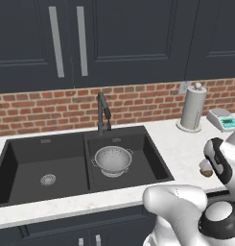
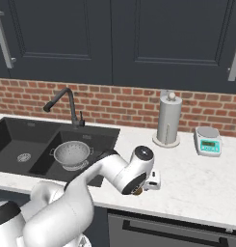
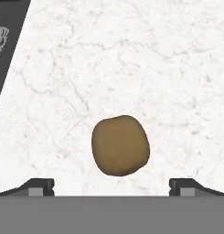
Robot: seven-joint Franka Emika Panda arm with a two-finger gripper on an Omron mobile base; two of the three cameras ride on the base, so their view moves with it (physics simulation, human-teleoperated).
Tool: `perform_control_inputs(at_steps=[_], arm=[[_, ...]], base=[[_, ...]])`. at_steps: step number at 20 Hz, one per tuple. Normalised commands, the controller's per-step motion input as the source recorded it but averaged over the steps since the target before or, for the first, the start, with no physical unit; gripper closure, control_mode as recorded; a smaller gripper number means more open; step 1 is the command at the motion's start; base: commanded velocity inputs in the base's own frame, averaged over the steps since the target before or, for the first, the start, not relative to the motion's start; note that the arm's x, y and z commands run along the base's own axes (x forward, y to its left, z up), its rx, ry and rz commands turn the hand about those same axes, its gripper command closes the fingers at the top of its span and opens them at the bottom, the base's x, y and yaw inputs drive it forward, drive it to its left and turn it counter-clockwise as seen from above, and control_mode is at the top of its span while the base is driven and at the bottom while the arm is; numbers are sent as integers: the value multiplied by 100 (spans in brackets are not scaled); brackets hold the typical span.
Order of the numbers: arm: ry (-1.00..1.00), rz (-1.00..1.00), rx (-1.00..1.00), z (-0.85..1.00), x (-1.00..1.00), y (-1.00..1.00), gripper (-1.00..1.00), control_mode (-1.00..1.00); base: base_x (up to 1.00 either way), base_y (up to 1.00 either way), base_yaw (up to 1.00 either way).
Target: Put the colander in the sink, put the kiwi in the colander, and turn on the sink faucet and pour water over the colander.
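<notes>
The kiwi (image 3: 120,145) lies on the tabletop (image 3: 131,59) directly ahead of the claw (image 3: 111,185), centred between its wide-open, empty jaws. Nearly round, it offers no clear long axis.

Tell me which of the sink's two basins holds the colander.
The narrower basin, the one right below the sink faucet and nearer the paper-towel holder. The colander sits upright in it; the wider basin shows just its silver drain.

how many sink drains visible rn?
1. A round silver drain sits in the floor of the wider left basin of the sink. The colander covers the right basin's floor, so a second drain may be hidden under it.
</notes>
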Motion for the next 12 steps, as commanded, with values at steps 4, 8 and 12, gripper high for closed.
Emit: perform_control_inputs(at_steps=[4,8,12], arm=[[0,0,0,-29,22,-14,-100,-100],[0,0,0,-28,16,-8,-100,-100],[0,0,-4,-22,14,0,-100,-100]], base=[[0,0,0],[0,0,0],[0,0,0]])
